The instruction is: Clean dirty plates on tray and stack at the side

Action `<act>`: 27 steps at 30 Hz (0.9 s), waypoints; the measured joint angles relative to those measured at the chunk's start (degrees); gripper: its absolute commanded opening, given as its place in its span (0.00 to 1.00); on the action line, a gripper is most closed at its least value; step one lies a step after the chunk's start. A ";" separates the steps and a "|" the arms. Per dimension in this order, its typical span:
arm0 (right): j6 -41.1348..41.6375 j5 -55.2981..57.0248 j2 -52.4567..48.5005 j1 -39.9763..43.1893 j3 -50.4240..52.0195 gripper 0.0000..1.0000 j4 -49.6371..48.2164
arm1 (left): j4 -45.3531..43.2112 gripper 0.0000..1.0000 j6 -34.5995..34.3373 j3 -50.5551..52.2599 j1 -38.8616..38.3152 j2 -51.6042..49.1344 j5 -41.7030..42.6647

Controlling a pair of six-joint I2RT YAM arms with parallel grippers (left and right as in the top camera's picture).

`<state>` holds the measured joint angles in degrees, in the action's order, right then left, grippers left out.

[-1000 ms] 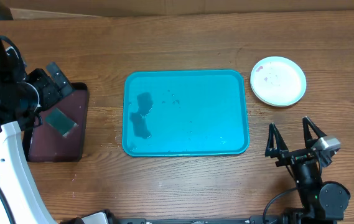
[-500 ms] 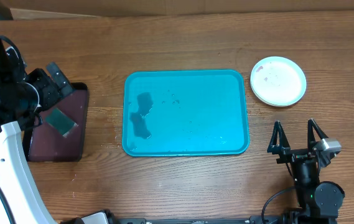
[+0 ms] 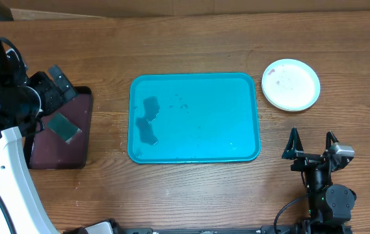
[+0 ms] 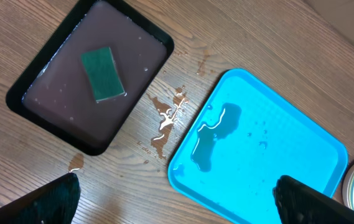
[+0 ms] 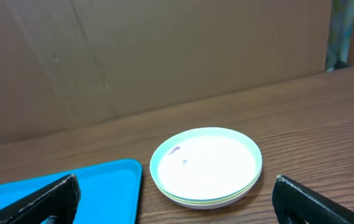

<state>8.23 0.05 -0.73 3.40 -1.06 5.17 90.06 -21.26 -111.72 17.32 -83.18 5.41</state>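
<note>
Backing away from the plates (image 3: pixel 290 84) stacked just right of the tray (image 3: pixel 204 110), the right tool (image 3: pixel 311 134), released and empty, lies nearest them.

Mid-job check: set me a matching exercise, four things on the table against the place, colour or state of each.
Things:
1. plates
2. blue tray
3. sponge
4. small tray

Place, colour or state:
A. holds a puddle of water
B. stacked, off both trays
C. lies in the small tray
D. dark maroon, leftmost

Pairs: 1-B, 2-A, 3-C, 4-D
</note>
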 measured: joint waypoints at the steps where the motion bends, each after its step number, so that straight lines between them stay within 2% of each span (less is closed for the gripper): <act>1: -0.15 0.07 0.00 -0.02 0.00 1.00 0.02 | 0.00 1.00 0.00 0.00 0.00 0.00 0.00; 27: -0.79 0.24 0.00 0.00 0.00 1.00 0.00 | 0.02 1.00 0.02 0.00 0.00 0.00 0.00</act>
<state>7.44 0.30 -0.73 3.40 -1.06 5.17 90.08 -21.23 -111.72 17.32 -83.18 5.41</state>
